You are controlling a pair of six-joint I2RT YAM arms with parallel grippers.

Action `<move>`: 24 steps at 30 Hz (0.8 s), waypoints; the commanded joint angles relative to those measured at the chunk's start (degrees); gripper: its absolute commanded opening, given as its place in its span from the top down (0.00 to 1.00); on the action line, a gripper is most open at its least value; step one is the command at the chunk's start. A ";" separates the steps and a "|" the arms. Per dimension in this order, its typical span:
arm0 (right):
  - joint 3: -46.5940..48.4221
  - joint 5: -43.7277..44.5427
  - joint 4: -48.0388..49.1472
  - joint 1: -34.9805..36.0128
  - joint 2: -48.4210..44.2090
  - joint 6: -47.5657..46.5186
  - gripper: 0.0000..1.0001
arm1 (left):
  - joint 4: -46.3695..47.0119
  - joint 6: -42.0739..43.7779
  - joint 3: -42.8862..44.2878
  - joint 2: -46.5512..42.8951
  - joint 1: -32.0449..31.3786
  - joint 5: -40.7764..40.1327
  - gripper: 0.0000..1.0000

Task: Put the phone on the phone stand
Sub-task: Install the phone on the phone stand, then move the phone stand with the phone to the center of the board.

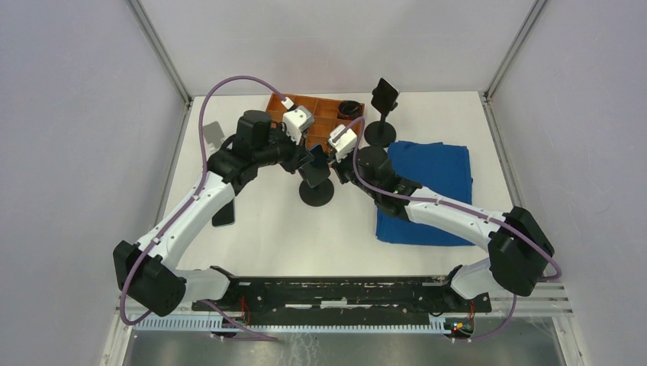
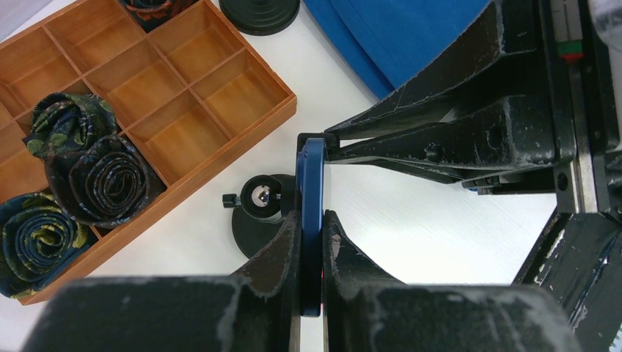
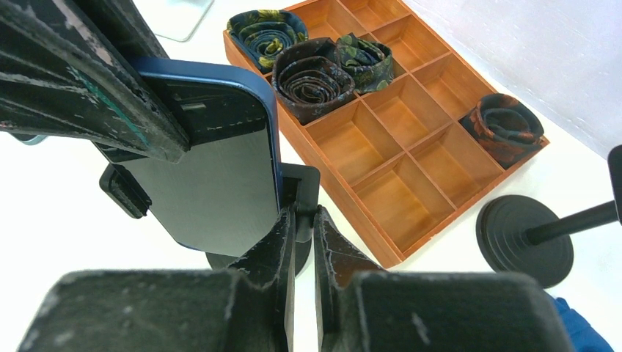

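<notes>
A blue-edged phone (image 2: 311,176) with a dark screen (image 3: 213,172) is held upright on edge over the black phone stand (image 1: 317,192) in the middle of the table. My left gripper (image 2: 312,216) is shut on the phone's flat faces. My right gripper (image 3: 304,213) is shut on the stand's black holder plate (image 3: 302,187), right beside the phone. The stand's round base and ball joint (image 2: 257,202) show just left of the phone in the left wrist view. In the top view both grippers (image 1: 311,156) (image 1: 336,152) meet above the stand.
An orange compartment tray (image 1: 324,114) with rolled ties (image 3: 312,77) lies behind the stand. A second black stand (image 1: 381,114) stands at the back right; its base shows in the right wrist view (image 3: 524,238). A folded blue cloth (image 1: 427,191) lies right.
</notes>
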 commanded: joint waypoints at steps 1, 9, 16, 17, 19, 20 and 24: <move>-1.06 12.78 -7.18 3.31 -1.46 1.89 1.00 | 4.23 2.90 3.06 -0.04 2.96 -16.16 0.98; -1.02 14.01 -6.72 7.06 -0.83 2.77 0.95 | 4.59 2.98 2.88 -0.06 2.96 -15.89 0.98; -0.32 12.60 -7.74 7.70 -1.17 2.09 0.81 | 4.76 3.07 2.64 -0.28 2.95 -15.76 0.98; -0.18 12.34 -7.95 7.84 -1.29 2.04 0.80 | 4.76 3.09 2.66 -0.30 2.95 -15.80 0.98; -0.01 12.08 -8.14 8.07 -1.45 1.82 0.79 | 4.78 3.15 2.62 -0.30 2.96 -15.80 0.98; 0.07 12.02 -8.28 8.15 -1.46 1.77 0.79 | 4.84 3.15 2.62 -0.30 2.97 -15.77 0.98; 0.17 11.46 -8.64 8.47 -1.50 1.37 0.75 | 4.92 3.24 2.53 -0.39 2.92 -15.72 0.98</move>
